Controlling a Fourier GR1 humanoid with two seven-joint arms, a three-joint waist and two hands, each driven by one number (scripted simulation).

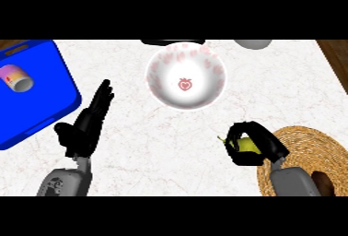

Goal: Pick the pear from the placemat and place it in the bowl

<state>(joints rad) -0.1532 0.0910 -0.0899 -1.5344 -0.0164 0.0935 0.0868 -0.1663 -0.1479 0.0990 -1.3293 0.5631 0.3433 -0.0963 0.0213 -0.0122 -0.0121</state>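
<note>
While my fingers curled round it: the pear (246, 144) sat in my right hand (258, 147), off the bowl's (185, 76) lower right.
Placemat (306, 156): woven, just right of that hand, farther from the bowl.
Left hand (87, 123): fingers straight and together, holding nothing, lower left of the bowl.
Blue tray (41, 106): left of the bowl, held a can (16, 78).

The left hand (85, 124) rests flat with straight fingers, while the right hand (262, 143) has its fingers curled closed.
</note>
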